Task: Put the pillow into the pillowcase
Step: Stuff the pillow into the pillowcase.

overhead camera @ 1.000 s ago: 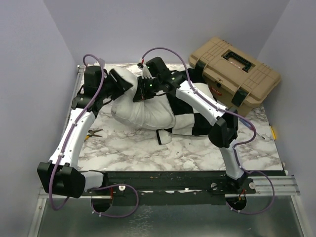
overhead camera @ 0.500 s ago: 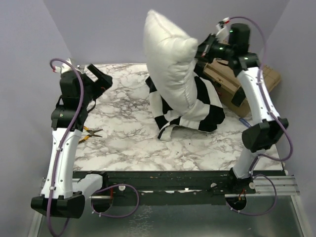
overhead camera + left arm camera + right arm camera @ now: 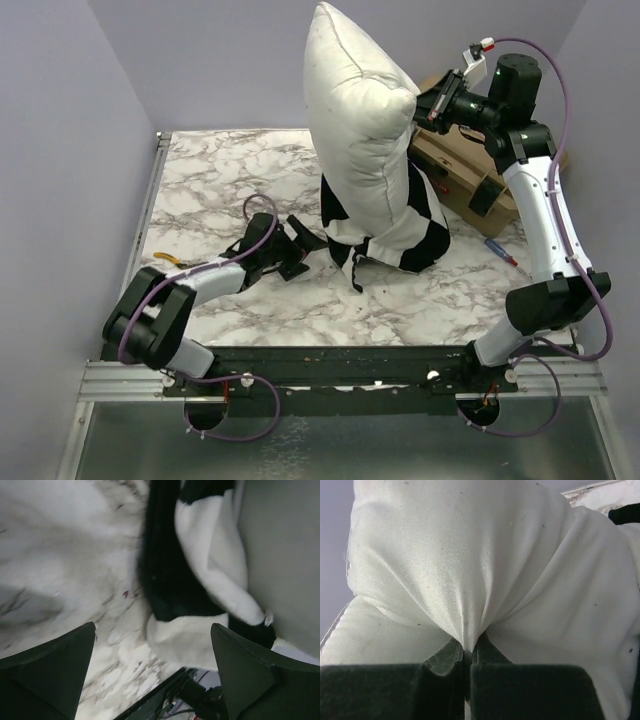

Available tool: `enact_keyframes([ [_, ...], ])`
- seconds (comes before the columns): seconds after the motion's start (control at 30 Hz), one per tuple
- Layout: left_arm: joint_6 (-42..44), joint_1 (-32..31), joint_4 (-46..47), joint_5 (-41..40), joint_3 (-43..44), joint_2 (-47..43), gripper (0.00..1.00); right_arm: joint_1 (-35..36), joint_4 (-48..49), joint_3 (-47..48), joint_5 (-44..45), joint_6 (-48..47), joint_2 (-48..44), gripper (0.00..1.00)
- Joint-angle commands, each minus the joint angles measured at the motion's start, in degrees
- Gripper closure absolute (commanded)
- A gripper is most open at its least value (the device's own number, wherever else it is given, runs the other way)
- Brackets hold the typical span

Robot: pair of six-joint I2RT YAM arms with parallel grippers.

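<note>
White pillow (image 3: pixel 360 110) stands upright above the pillowcase (image 3: pixel 422 238), my right gripper (image 3: pixel 420 104) clamped on its top; my left gripper (image 3: pixel 303 252), fingers apart, lies nearer the pillowcase.

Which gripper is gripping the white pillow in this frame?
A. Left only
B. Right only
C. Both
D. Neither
B: the right gripper is pinched shut on a fold of the pillow, holding it upright, while the left gripper hangs open, low beside the pillowcase.
</note>
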Motion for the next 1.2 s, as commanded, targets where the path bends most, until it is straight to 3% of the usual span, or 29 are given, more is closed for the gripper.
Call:
enact_keyframes([
  [0.0,-6.09,-2.94,26.07,-0.24,2.35,10.27,0.01,-0.55,2.9,1.23,0.12,1.04,-0.21,1.0],
  [0.1,-10.57,-3.63,37.03,-0.03,3.37,19.23,0.03,-0.65,3.23,1.7,0.34,1.56,0.02,1.0],
  [0.27,-12.72,-6.17,44.92,-4.41,7.87,30.07,0.09,-0.74,3.76,3.52,-0.17,2.74,1.21,1.0],
  [0.33,-12.96,-6.71,47.45,-5.82,9.06,32.3,0.27,-0.82,3.44,4.3,-0.1,2.77,1.64,1.0],
  [0.5,-9.94,-4.76,52.41,-9.33,8.41,28.25,1.0,-0.83,-1.79,6.66,0.38,-0.72,3.18,1.0],
  [0.63,-2.66,-1.37,38.66,-8.26,10.17,17.01,1.0,-0.82,-4.94,6.58,-1.08,-4.44,4.3,1.0],
  [0.7,2.37,0.2,26.61,-10.65,13.11,9.29,1.0,-0.75,-3.89,6.44,-4.14,-4.78,4.78,1.0],
  [0.83,17.11,0.84,4.06,-23.26,29.74,-2.23,1.0,0.25,2.68,7.35,-10.97,-2.46,6.16,1.0],
  [0.9,23.18,0.83,-3.36,-25.24,41.77,-2.76,1.0,1.0,7.71,7.77,-12.83,-0.11,6.87,1.0],
  [1.03,31.3,0.35,-9.46,-21.48,61.72,1.46,1.0,2.39,19.26,7.13,-16.11,4.65,8.19,1.0],
  [1.17,38.89,-3.86,-13.97,-19.98,73.52,7.32,1.0,2.69,13.7,6.3,-14.1,-1.58,7.78,1.0],
])
